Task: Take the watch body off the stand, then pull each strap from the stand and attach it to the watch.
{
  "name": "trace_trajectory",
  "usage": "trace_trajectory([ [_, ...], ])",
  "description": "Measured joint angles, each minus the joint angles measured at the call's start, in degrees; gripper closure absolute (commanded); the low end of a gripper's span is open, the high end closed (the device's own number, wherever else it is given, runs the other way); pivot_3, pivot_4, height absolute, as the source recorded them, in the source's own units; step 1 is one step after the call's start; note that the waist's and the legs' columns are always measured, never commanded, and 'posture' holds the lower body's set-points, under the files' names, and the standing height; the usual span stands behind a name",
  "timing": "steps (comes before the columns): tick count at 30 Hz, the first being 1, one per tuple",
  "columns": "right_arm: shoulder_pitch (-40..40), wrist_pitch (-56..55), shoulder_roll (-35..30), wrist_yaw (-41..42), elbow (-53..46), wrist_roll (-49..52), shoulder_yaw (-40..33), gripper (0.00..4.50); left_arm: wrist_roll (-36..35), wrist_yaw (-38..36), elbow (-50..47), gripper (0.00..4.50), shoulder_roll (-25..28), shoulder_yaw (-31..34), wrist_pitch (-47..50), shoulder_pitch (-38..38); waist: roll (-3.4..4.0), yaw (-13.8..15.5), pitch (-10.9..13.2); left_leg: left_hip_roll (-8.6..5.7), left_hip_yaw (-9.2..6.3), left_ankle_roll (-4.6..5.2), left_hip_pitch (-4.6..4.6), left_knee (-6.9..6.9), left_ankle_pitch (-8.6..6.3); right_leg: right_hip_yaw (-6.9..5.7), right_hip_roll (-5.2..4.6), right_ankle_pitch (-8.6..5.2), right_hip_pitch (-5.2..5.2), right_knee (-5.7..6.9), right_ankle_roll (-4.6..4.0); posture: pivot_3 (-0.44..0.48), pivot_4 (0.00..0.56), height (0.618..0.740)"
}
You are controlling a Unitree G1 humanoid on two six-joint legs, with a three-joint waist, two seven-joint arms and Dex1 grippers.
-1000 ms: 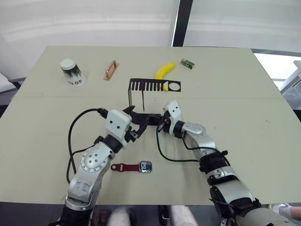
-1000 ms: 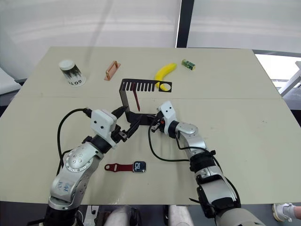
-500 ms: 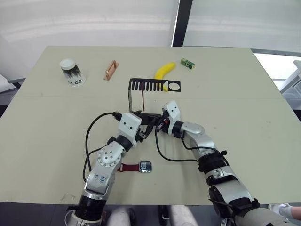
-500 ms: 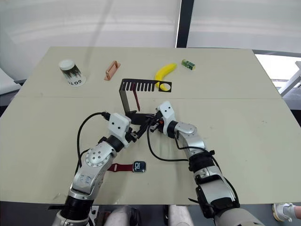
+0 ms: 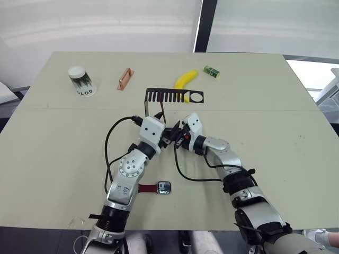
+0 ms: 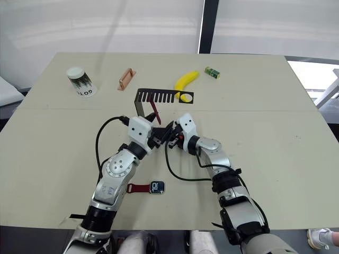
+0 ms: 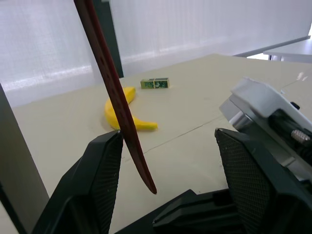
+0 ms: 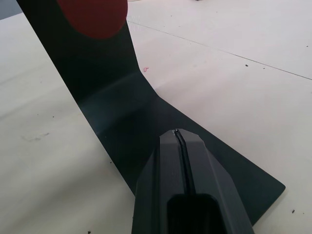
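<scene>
Left gripper (image 7: pixel 165 161) jaws spread wide; right gripper (image 8: pixel 183 146) jaws closed

A pale beige desk (image 5: pixel 275 132) carries everything, with a faint seam running across it from left to right. At the far left stands an upturned paper cup (image 5: pixel 80 81) with dark print. To its right lies a copper-coloured handle (image 5: pixel 124 79). Further right, at the far side, a yellow banana (image 5: pixel 186 79) lies beside a small green block (image 5: pixel 211 71). Near the middle the black stand (image 5: pixel 175 96) rests on its flat foot, its slotted top towards the banana, with one dark red strap (image 5: pixel 161 111) hanging from a slot. Close to the near edge lies the watch body (image 5: pixel 163 187), screen up, with the other strap (image 5: pixel 145 188) joined to its left side.
</scene>
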Motion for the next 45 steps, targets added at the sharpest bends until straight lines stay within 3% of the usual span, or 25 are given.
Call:
trace_trajectory([
  [12,0.63,0.34,-0.07,0.00,-1.19,-0.05,0.32,4.50,0.45,1.36,1.30,1.25,-1.07,1.07,-1.55,-0.60,0.00,0.03,0.00,0.00,0.00,0.00,-0.01,-0.02,0.00,-0.01,0.00,0.00,0.00,-0.02,0.00,0.000,0.150,0.729],
  [16,0.91,0.61,-0.09,0.01,-1.73,-0.05,0.54,4.50,0.49,1.37,1.30,2.43,-1.14,1.08,-1.81,-1.18,0.00,0.03,0.00,0.00,0.00,0.00,-0.01,-0.02,0.00,-0.01,0.00,0.00,0.00,-0.02,0.00,0.000,0.150,0.729],
  [20,1.10,1.29,-0.10,0.02,-2.41,-0.04,0.87,4.50,0.64,2.13,1.30,4.36,-1.64,1.13,-2.92,-1.30,0.00,0.03,0.00,0.00,0.00,0.00,-0.01,-0.02,0.00,-0.01,0.00,0.00,0.00,-0.02,0.00,0.000,0.150,0.729],
  [21,1.23,1.29,-0.10,0.02,-2.59,-0.03,0.92,4.50,0.66,2.29,1.30,4.47,-1.63,1.15,-2.97,-1.35,0.00,0.03,0.00,0.00,0.00,0.00,-0.01,-0.02,0.00,-0.01,0.00,0.00,0.00,-0.02,0.00,0.000,0.150,0.729],
  [45,1.40,1.28,-0.07,0.01,-2.72,-0.02,0.94,4.50,2.14,0.62,-0.45,4.47,0.71,2.05,-4.18,-1.71,0.00,0.03,0.00,0.00,0.00,0.00,-0.01,-0.04,0.00,-0.02,0.00,0.00,0.00,-0.04,0.00,0.000,0.150,0.729],
])
